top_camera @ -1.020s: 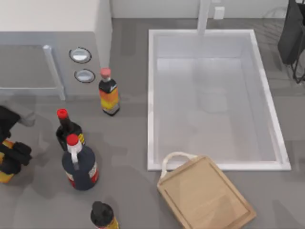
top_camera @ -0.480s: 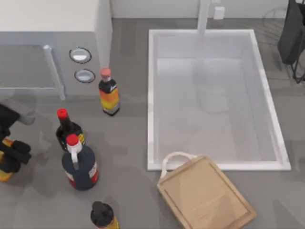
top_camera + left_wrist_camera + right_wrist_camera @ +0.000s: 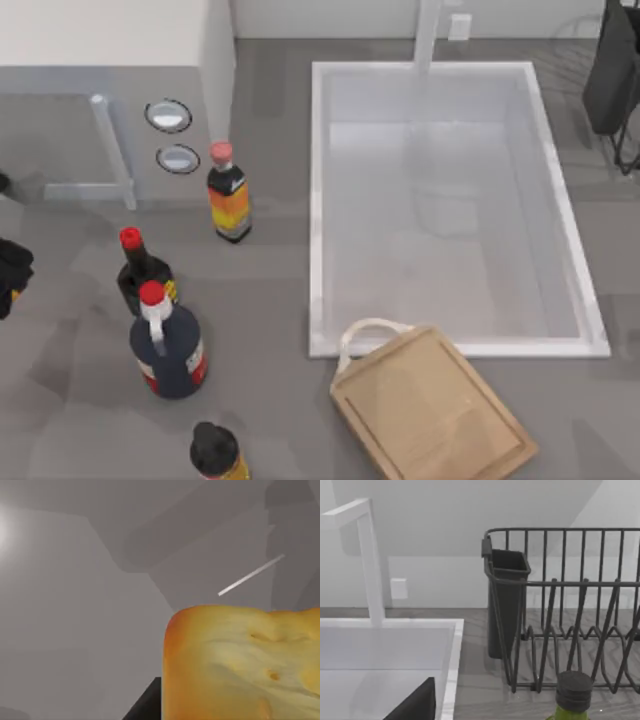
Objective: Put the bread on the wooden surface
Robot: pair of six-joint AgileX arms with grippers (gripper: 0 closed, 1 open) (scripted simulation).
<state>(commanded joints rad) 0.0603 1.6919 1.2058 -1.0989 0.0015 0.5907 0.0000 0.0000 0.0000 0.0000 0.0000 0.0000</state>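
— Where the left wrist view looks out, what sits nearest?
— Item one: the bread (image 3: 242,662), golden-yellow with orange edges, pressed right against the left gripper's dark finger (image 3: 145,705), grey countertop (image 3: 60,630) beyond it. Clenched on the loaf: yes.

— And seen from above?
— Left gripper (image 3: 10,275): a dark shape at the table's far left edge, well apart from the wooden surface (image 3: 430,415) at the lower middle. Half a second ago more of it showed, with yellow beneath; it has drawn off leftward.

— Farther out?
— Bottles (image 3: 165,340) between the two, unchanged. Sink (image 3: 318,200) behind the board. Right arm (image 3: 612,70) out of sight; at upper right, a dish rack (image 3: 570,610).
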